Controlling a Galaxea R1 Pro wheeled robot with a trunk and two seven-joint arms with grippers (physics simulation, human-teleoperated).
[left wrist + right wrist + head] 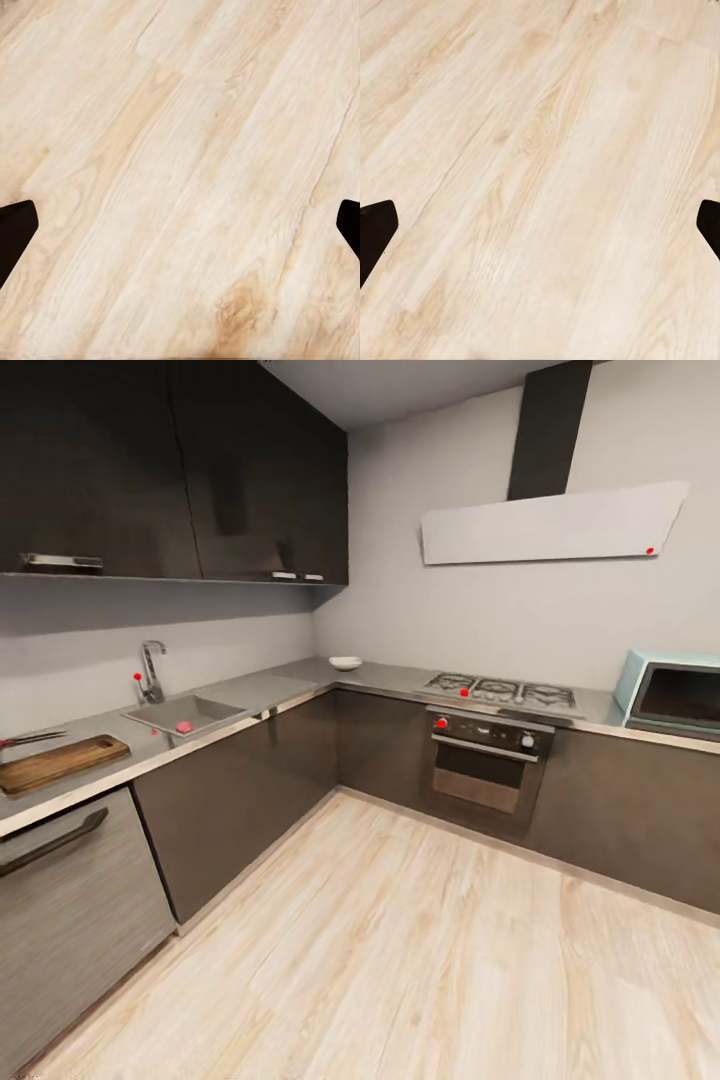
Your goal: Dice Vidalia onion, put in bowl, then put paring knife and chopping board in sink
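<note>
The robot stands back from the counter (250,695), nothing picked up yet. The onion (184,727) sits in the sink (205,710); board (60,762) and knife (30,739) lie left of it. Both sets of fingers (16,232) (376,232) hang spread over the floor (400,940). Next, I'd say, it must roll close and reach in.

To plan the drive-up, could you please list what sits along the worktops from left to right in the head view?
Paring knife → chopping board → sink holding the Vidalia onion → bowl → gas hob → blue oven.
</note>
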